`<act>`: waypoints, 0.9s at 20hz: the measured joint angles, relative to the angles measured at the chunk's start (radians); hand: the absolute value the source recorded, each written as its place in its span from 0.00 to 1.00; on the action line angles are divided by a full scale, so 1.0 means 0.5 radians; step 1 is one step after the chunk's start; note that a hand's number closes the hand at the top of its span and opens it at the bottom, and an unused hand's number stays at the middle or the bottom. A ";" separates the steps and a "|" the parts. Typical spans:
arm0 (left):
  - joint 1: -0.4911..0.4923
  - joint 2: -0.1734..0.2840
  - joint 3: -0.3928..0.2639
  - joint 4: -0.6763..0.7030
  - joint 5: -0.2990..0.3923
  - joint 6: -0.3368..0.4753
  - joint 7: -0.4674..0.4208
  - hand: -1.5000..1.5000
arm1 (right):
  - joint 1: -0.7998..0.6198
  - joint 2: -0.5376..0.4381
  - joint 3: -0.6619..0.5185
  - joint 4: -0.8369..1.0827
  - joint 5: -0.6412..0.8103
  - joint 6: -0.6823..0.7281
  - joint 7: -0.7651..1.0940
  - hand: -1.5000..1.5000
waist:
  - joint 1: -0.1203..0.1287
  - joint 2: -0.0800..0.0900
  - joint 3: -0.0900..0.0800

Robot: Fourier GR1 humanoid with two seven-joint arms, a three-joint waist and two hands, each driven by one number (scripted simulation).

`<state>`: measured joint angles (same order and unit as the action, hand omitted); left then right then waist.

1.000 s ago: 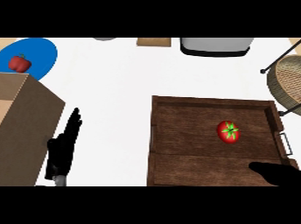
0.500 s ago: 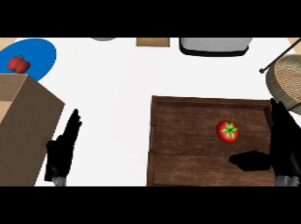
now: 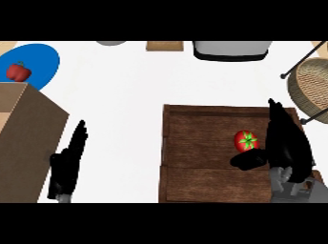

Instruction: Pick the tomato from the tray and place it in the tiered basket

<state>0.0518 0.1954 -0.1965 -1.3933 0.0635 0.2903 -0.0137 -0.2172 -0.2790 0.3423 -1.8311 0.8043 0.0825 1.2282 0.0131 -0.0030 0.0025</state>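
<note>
A red tomato (image 3: 246, 140) with a green stem lies in the right half of the dark wooden tray (image 3: 195, 143). My right hand (image 3: 286, 143) stands open over the tray's right side, fingers straight and pointing away from me, with its thumb (image 3: 248, 159) stretched out just below the tomato. The fingers run close beside the tomato on its right; nothing is held. The tiered wicker basket (image 3: 322, 88) on its black frame stands at the right edge, beyond the tray. My left hand (image 3: 69, 164) rests open at the lower left, edge-on.
A brown cardboard box (image 3: 15, 138) fills the left side beside my left hand. Behind it a blue plate (image 3: 40, 59) carries a red pepper (image 3: 17, 71). A grey appliance (image 3: 231, 49) and a small wooden board (image 3: 165, 45) sit along the back.
My right hand has come up from the lower right corner onto the tray and now stands upright beside the tomato, thumb under it. The left hand and the tomato have stayed put.
</note>
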 measured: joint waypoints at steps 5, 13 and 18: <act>0.025 0.010 0.003 -0.039 -0.012 0.003 0.026 0.50 | -0.043 0.092 -0.064 0.147 -0.007 0.101 -0.002 0.00 | -0.005 0.000 -0.002; 0.019 -0.002 0.015 -0.038 -0.013 0.000 0.060 0.50 | -0.147 0.225 -0.201 0.331 -0.017 0.241 -0.022 0.00 | -0.014 0.001 -0.002; 0.044 -0.012 0.016 -0.047 -0.025 -0.005 0.023 0.50 | -0.145 0.322 -0.236 0.415 0.046 0.266 -0.037 0.00 | -0.017 -0.001 -0.001</act>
<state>0.0739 0.1895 -0.1887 -1.4170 0.0508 0.2877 -0.0023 -0.2896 -0.1177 0.2245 -1.6235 0.8273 0.2155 1.2096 0.0046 -0.0037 0.0022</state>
